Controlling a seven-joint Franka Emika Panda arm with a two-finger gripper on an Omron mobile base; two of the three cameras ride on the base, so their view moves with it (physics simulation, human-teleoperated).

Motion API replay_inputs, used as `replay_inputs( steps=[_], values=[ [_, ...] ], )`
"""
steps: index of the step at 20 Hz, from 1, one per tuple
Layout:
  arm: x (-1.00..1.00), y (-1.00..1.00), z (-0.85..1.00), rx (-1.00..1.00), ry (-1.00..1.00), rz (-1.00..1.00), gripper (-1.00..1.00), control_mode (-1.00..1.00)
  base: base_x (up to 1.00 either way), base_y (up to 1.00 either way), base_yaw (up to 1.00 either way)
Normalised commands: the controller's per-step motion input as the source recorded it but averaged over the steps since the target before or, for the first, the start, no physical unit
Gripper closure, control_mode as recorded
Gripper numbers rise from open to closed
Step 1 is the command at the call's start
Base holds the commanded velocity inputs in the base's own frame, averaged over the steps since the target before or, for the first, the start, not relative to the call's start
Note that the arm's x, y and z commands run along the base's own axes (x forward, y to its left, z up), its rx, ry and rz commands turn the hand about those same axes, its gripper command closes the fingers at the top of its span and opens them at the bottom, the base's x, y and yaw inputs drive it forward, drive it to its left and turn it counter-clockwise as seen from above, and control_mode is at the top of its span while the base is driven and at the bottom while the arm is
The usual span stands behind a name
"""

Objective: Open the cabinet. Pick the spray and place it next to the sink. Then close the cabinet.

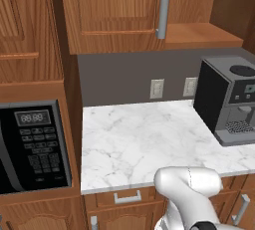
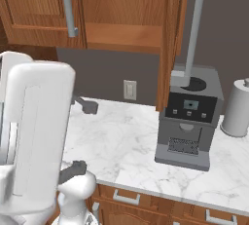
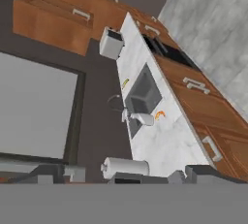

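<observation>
The cabinet [image 1: 114, 10] hangs over the marble counter. Its left door is shut, and its right door [image 2: 170, 39] stands swung out edge-on, with the grey bar handle [image 2: 193, 29] beside it. The bare lower shelf [image 2: 121, 36] shows inside. In the hand view, far along the counter, the pale spray [image 3: 141, 118] stands right beside the dark sink [image 3: 143, 92], near the thin faucet. My gripper [image 3: 126, 175] is open with nothing between its fingertips [image 3: 48, 172]. It is high up and far from the spray.
A boxy coffee machine [image 2: 187, 121] stands on the counter under the open door. A paper towel roll [image 2: 237, 107] is to its right. A black microwave [image 1: 32, 147] sits at the left. A toaster [image 3: 111, 43] lies beyond the sink, and an orange item [image 3: 160, 115] lies on the near side of it.
</observation>
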Motion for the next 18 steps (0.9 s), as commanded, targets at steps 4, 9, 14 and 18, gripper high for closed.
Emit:
replay_inputs(
  steps=[4, 9, 14, 18],
  values=[
    [0.18, -0.38, 0.08, 0.11, 0.09, 0.20, -1.00, -1.00, 0.00, 0.00, 0.00],
    [0.15, -0.33, 0.03, 0.16, 0.25, 0.19, -1.00, -1.00, 0.00, 0.00, 0.00],
    [0.14, -0.17, -0.02, 0.16, 0.13, 0.16, -1.00, -1.00, 0.00, 0.00, 0.00],
    [0.35, -0.08, -0.14, 0.12, 0.09, 0.04, -1.00, -1.00, 0.00, 0.00, 0.00]
  ],
)
